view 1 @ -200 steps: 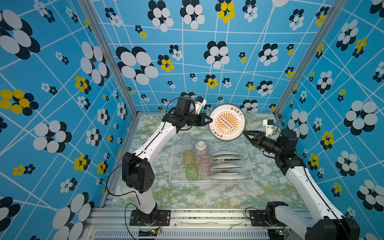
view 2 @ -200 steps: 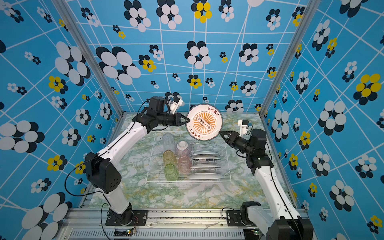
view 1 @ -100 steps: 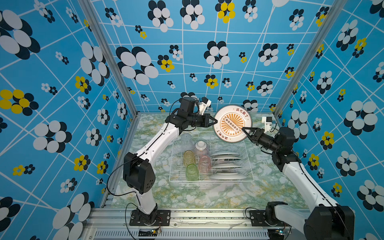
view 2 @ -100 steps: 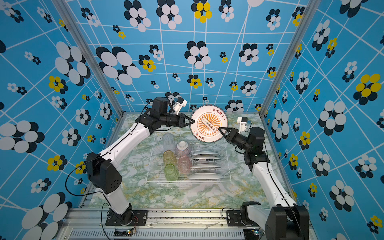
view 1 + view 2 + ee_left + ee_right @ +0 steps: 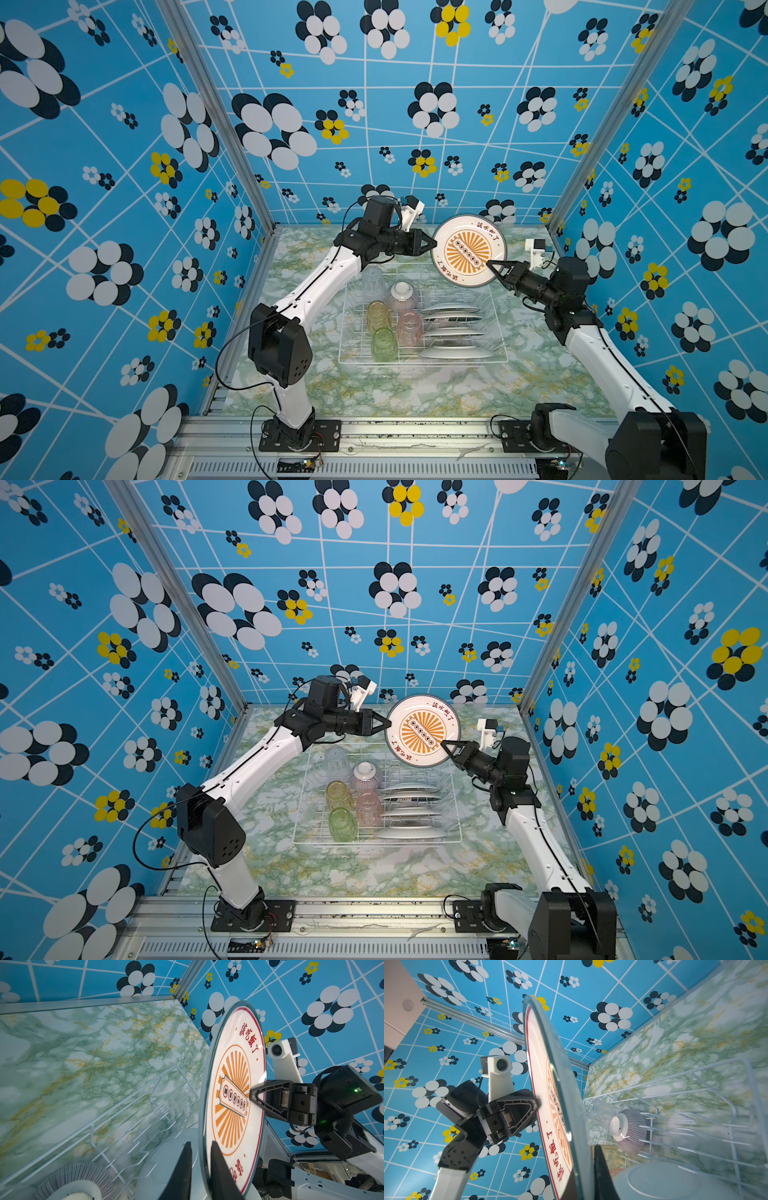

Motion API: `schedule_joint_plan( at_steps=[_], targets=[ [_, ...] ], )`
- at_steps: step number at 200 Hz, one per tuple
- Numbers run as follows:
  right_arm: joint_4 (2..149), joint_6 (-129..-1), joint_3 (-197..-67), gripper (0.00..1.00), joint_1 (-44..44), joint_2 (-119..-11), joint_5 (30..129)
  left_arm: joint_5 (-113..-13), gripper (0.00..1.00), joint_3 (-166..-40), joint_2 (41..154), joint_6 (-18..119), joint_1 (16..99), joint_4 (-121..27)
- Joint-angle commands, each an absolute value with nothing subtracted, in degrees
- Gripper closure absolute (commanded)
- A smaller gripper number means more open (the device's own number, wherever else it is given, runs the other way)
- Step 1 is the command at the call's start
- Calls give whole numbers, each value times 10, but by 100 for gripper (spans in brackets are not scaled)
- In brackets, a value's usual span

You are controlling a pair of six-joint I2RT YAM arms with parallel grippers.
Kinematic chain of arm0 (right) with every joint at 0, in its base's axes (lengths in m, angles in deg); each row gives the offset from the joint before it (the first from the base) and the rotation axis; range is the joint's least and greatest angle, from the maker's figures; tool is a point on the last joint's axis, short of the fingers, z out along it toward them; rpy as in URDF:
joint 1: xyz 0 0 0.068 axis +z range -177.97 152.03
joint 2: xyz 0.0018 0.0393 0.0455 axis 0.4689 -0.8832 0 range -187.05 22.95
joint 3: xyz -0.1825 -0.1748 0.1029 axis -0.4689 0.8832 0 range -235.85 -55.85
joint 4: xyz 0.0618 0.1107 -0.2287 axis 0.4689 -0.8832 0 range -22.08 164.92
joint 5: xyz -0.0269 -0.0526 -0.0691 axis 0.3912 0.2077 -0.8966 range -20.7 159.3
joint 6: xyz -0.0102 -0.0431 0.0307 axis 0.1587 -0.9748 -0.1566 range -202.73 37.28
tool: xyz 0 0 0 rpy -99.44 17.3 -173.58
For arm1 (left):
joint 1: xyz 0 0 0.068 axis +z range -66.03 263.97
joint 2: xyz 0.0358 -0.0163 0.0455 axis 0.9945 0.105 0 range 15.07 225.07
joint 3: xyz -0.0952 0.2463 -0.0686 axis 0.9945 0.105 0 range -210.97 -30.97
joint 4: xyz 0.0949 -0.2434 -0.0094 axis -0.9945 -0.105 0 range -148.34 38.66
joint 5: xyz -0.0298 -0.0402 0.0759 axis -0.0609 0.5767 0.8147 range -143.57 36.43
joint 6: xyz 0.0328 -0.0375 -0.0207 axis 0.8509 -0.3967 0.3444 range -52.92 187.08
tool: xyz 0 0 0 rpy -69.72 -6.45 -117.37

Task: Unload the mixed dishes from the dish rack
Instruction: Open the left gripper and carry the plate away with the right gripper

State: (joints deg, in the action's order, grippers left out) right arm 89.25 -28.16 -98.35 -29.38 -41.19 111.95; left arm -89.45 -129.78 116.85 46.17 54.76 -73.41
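Mid-air plate (image 5: 468, 250) between 2 arms
The right fingers (image 5: 505, 272) pinch its rim; the left fingers (image 5: 219, 1172) straddle its other side, narrowly parted.

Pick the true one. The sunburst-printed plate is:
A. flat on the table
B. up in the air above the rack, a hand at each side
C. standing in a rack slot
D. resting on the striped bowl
B: both top views show the plate up clear of the dish rack, left hand and right hand at opposite edges.
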Motion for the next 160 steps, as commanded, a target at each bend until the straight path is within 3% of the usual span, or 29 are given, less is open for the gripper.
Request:
schedule_joint_plan(
  at_steps=[1, 32, 64, 160],
  targets=[
    [932, -226, -969, 100, -362, -380, 1087, -749, 78, -1277, 1103, 558, 552, -816],
    [887, -237, -944, 100, -471, -380, 1066, -631, 78, -1232, 1036, 650, 525, -846],
    [869, -262, -931, 100, -526, -411, 1054, -551, 78, -1199, 994, 724, 453, -871],
    [873, -310, -958, 100, -530, -585, 1014, -544, 76, -1184, 1002, 804, 328, -923]
  ],
)
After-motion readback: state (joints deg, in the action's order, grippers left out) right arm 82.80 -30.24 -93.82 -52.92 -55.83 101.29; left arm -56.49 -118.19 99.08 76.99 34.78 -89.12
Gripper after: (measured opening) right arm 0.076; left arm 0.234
